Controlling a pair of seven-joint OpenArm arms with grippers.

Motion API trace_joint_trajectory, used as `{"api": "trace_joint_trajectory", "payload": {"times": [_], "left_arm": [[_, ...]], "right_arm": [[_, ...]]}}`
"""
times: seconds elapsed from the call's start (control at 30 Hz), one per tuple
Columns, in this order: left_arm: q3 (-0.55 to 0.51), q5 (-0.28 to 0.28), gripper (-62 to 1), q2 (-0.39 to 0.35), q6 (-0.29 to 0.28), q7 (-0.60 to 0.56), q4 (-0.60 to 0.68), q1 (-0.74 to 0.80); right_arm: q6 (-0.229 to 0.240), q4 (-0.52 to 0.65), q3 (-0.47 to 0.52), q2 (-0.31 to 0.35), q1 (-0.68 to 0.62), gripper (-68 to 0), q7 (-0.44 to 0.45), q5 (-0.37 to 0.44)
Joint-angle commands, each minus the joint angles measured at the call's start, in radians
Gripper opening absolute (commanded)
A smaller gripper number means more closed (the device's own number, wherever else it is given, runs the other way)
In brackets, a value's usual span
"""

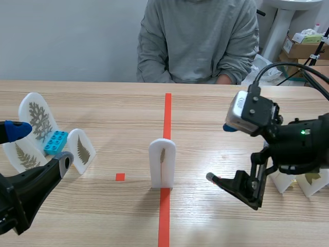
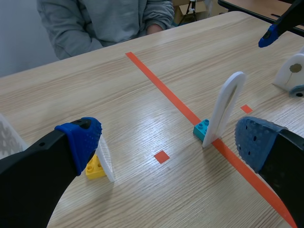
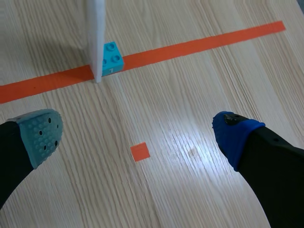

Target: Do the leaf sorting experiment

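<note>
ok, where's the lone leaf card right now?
Scene view, table centre: the leaf card stands upright on the long tape line, a teal brick at its base, the small tape square just left of it.

Left arm [image 1: 25,195]: enters low from the left, forearm angled in toward the middle.
Left gripper [image 2: 168,142]: fingers spread wide, nothing between them.
Right arm [image 1: 298,144]: enters from the right, wrist raised.
Right gripper [image 3: 138,135]: fingers spread wide, one pad grey-green, one blue, holding nothing.
</note>
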Motion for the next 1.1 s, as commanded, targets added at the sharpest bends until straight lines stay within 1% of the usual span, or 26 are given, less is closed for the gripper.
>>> {"api": "trace_joint_trajectory", "payload": {"times": [0.0, 0.1, 0.27, 0.4, 0.47, 0.57, 0.63, 0.7, 0.9, 1.07], "left_arm": [[0.005, -0.006, -0.7, 0.005, -0.001, -0.013, 0.021, -0.006], [0.005, -0.006, -0.6, 0.005, -0.001, -0.013, 0.021, -0.006], [0.005, -0.006, -0.7, 0.005, -0.001, -0.014, 0.021, -0.006], [0.005, -0.006, -0.7, 0.006, -0.001, -0.013, 0.021, -0.014], [0.005, -0.006, -0.7, 0.01, -0.001, -0.013, 0.021, -0.02], [0.005, -0.006, -0.7, 0.011, -0.002, -0.013, 0.021, -0.023], [0.005, -0.006, -0.7, 0.011, -0.002, -0.013, 0.021, -0.023], [0.005, -0.006, -0.7, 0.011, -0.002, -0.013, 0.021, -0.023], [0.005, -0.006, -0.7, 0.011, -0.002, -0.014, 0.021, -0.023], [0.005, -0.006, -0.7, 0.011, -0.002, -0.014, 0.021, -0.023]], "right_arm": [[0.01, -0.003, -0.011, 0.017, 0.034, 0.4, 0.016, -0.006], [0.01, -0.05, -0.069, 0.01, 0.082, 0.4, 0.05, -0.046], [0.01, -0.149, -0.146, -0.005, 0.161, 0.4, 0.164, -0.127], [0.01, -0.232, -0.162, -0.038, 0.199, 0.4, 0.28, -0.132], [0.01, -0.267, -0.162, -0.061, 0.211, 0.4, 0.309, -0.138], [0.01, -0.306, -0.163, -0.091, 0.219, 0.4, 0.315, -0.163], [0.01, -0.326, -0.163, -0.104, 0.219, 0.4, 0.34, -0.173], [0.01, -0.342, -0.163, -0.116, 0.219, 0.4, 0.355, -0.176], [0.01, -0.365, -0.172, -0.155, 0.219, 0.4, 0.357, -0.178], [-0.04, -0.366, -0.224, -0.183, 0.219, 0.4, 0.356, -0.181]]}}
